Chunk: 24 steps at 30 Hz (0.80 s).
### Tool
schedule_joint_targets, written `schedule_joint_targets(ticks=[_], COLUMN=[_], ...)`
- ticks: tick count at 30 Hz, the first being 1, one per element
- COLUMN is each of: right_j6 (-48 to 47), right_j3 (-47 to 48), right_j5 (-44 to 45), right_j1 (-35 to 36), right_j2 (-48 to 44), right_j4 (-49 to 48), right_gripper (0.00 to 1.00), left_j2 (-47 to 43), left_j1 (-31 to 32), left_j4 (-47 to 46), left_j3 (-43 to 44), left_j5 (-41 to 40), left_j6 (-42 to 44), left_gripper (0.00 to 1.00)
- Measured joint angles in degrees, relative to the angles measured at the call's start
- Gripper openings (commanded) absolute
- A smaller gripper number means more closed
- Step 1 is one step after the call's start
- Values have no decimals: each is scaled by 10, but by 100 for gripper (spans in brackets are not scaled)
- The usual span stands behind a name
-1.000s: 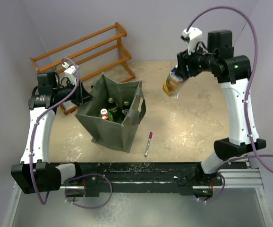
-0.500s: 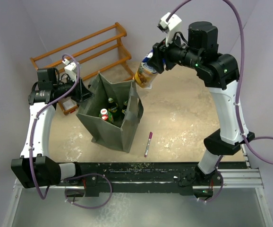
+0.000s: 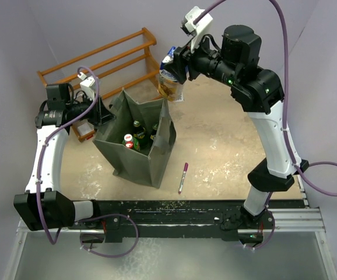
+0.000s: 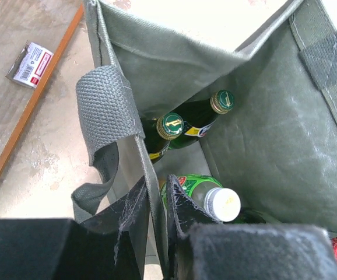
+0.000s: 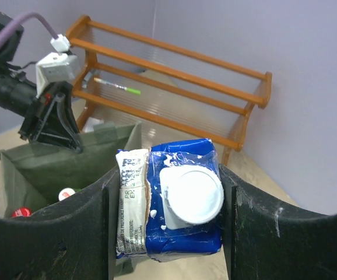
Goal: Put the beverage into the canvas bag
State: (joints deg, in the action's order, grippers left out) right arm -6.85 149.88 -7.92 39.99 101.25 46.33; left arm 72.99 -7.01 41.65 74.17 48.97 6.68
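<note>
On the bench, up front, the bag [image 3: 134, 153] stood open, bottles [image 4: 172, 123] inside, left pincer [image 4: 157, 233] clamped on its rim. Farther back, right pincer [image 3: 177, 69] gripped the beverage [image 3: 169, 87], airborne near the bag's far corner.

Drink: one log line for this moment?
right tool: shut on drink | drink: aloft beside bag, not inside | left tool: shut on bag rim
</note>
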Motion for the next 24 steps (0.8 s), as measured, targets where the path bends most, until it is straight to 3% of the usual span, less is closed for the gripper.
schedule_joint_targets(ticks=[18,24], right_j6=[-3,7], right_j3=[29,-11], right_j5=[7,-5], right_j1=[108,117], right_j2=[16,14], right_j4=[-64,-68], right_gripper=[0,0], left_j2=[3,3], left_j1=[0,0], left_j4=[-2,-2], left_j3=[2,2], left_j5=[0,0], left_j6=[0,0], left_gripper=[18,18])
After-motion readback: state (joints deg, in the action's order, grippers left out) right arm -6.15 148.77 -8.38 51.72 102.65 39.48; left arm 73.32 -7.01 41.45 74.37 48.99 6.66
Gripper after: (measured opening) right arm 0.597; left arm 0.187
